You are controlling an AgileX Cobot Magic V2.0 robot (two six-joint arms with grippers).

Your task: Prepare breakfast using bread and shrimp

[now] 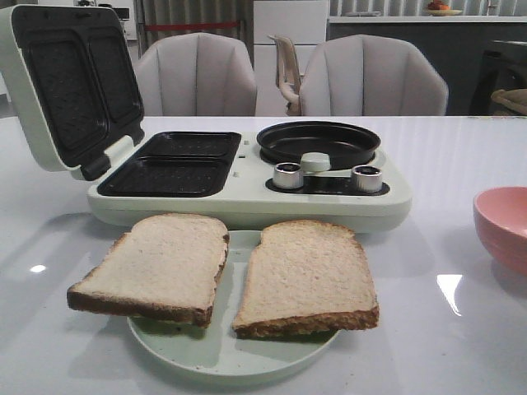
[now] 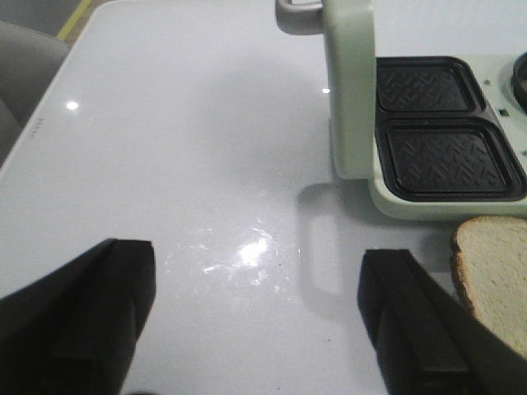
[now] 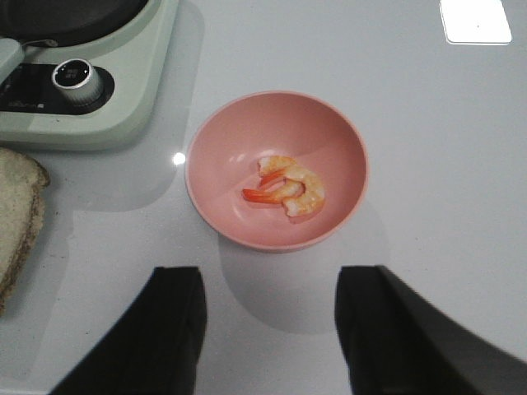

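Two square tan bread slices with brown crusts, left one [image 1: 156,265] and right one [image 1: 306,276], lying side by side on a pale green round plate [image 1: 216,355] on the white glossy desk [image 1: 428,354], just in front of the pale green sandwich maker [image 1: 247,177] with lid raised and both dark ribbed wells bare. Curled orange-pink shrimp [image 3: 286,188] resting together in the pink round bowl [image 3: 329,144], apart from the maker. Left hand [image 2: 255,317] spread wide above bare desk beside the left slice, holding nothing. Right hand [image 3: 272,317] likewise spread and unladen, hovering just short of the bowl. Likely step: seizing a slice. Best gripped by the overhanging crust edge, gently, to avoid crushing; then laid flat into a well.
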